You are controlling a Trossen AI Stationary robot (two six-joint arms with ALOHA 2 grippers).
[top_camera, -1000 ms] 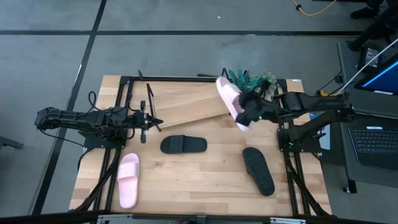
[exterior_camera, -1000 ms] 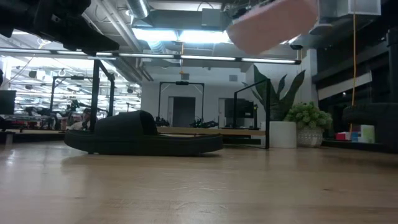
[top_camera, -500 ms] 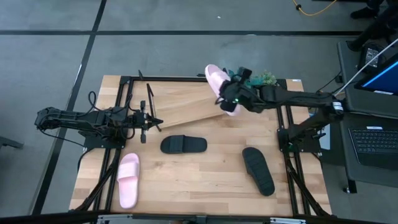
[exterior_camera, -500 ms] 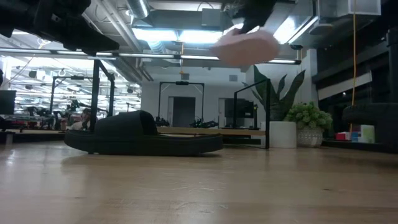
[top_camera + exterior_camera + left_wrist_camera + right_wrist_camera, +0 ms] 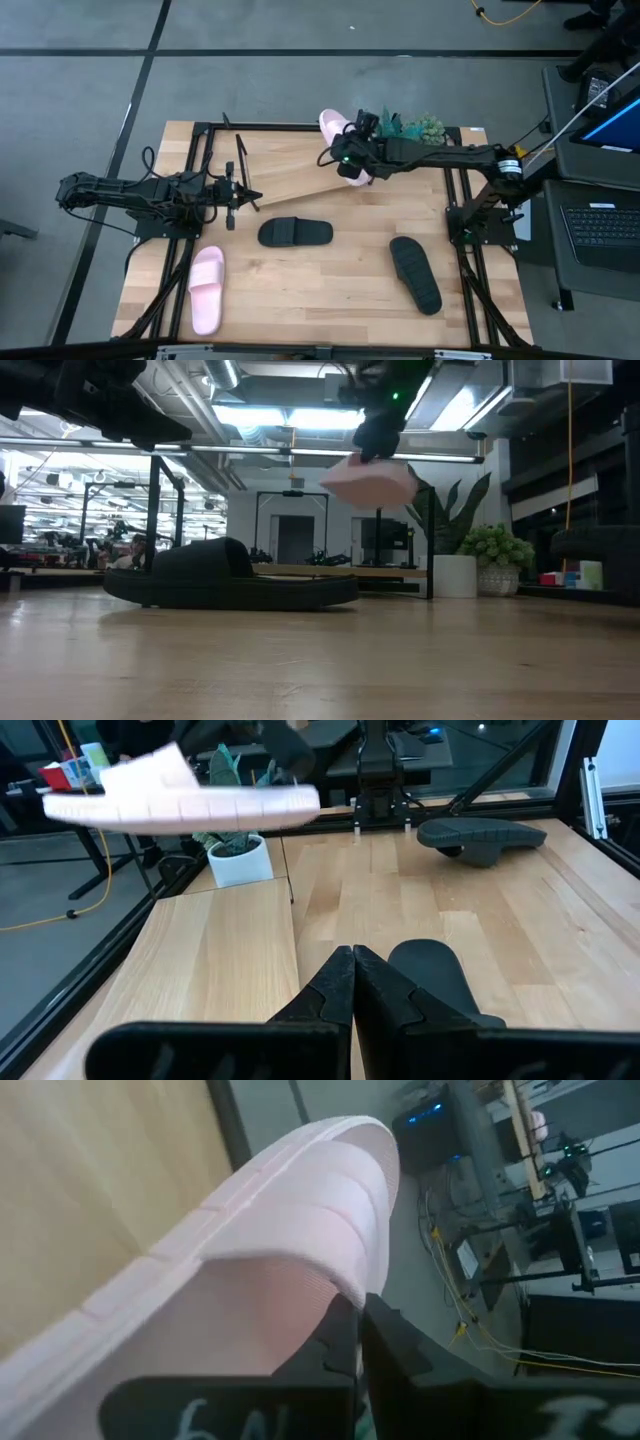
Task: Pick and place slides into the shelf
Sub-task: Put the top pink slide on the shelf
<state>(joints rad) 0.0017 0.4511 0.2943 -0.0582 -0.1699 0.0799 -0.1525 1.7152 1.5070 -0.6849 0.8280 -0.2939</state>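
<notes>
Above the right end of the shelf [image 5: 295, 165], the right hand [image 5: 352, 160] grips a light pink slide [image 5: 336, 133] and holds it in the air. On the light wooden desk [image 5: 330, 280] lie a black slide [image 5: 295, 232] near the middle, another black slide [image 5: 415, 273] toward the right, and a second pink slide [image 5: 206, 290] at the left. The left hand [image 5: 240, 196] hangs at the shelf's left end, fingers pressed together on nothing. A potted plant [image 5: 460, 550] stands at the desk's far edge, with a bright, wide room beyond.
</notes>
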